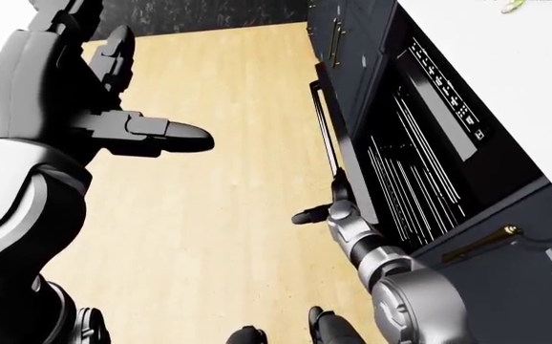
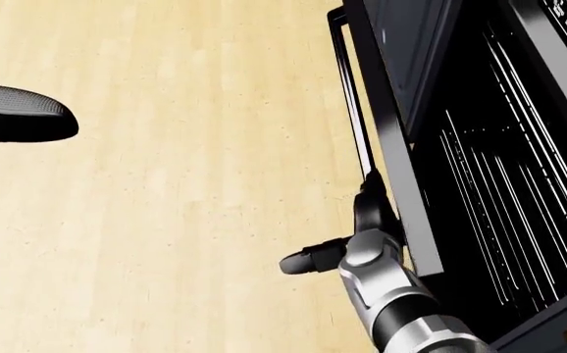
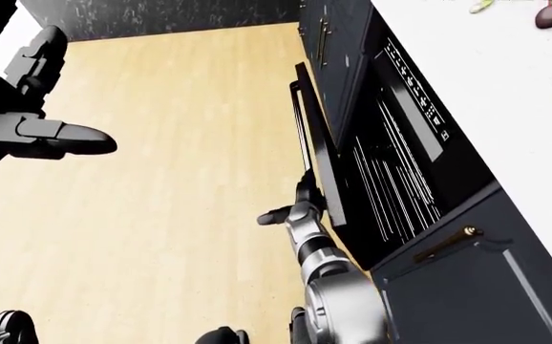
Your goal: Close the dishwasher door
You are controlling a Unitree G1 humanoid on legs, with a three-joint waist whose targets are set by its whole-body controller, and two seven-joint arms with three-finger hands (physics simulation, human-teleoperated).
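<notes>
The dishwasher door (image 1: 331, 132) stands only partly raised, a wide gap left at its top, with its handle bar (image 2: 352, 110) on the outer face. Wire racks (image 1: 405, 179) and the control strip (image 1: 445, 89) show inside the opening. My right hand (image 2: 357, 232) is open, fingers flat against the door's outer face just below the handle, thumb (image 2: 308, 259) sticking out to the left. My left hand (image 1: 128, 125) is open and empty, raised at the left of the left-eye view, far from the door.
Dark cabinets (image 1: 348, 36) flank the dishwasher, one with a brass handle (image 1: 481, 241) at the lower right. A white counter (image 3: 506, 93) runs above, with small produce (image 3: 549, 14) on it. Light wood floor (image 1: 219, 215) spreads to the left. My feet (image 1: 286, 331) show at the bottom.
</notes>
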